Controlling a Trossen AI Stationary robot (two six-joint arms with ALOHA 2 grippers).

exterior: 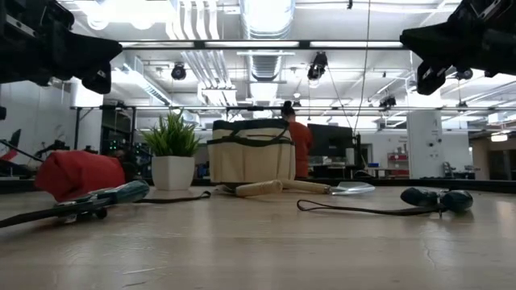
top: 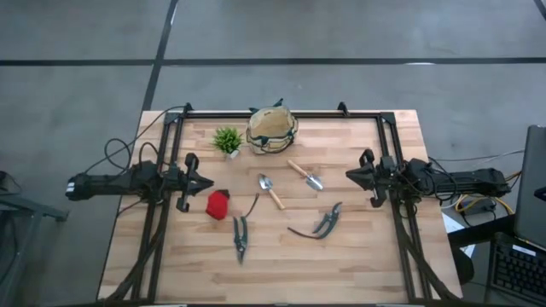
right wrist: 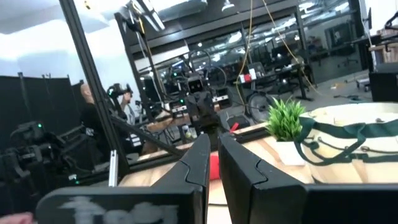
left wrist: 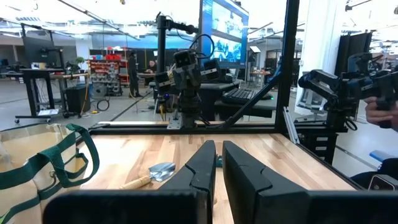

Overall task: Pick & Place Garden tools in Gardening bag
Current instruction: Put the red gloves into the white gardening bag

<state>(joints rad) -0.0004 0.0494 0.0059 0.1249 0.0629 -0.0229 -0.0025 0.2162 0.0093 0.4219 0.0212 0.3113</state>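
The tan bag (top: 271, 130) stands at the table's far middle, with a potted plant (top: 227, 141) to its left. Two wooden-handled trowels (top: 271, 191) (top: 305, 175) lie in front of the bag. One pair of dark shears (top: 241, 237) lies near the front, another (top: 324, 222) to its right. The red item (top: 218, 204) lies left of centre. My left gripper (top: 207, 182) hovers shut and empty above the table's left side, just left of the red item. My right gripper (top: 350, 176) hovers shut and empty at the right side, right of the trowels.
A black metal frame (top: 256, 113) runs along the table's far edge and down both sides. Bare wood lies along the near edge (top: 281, 281). In the low view a person in orange (exterior: 300, 137) stands behind the table; a hand (left wrist: 380, 112) shows in the left wrist view.
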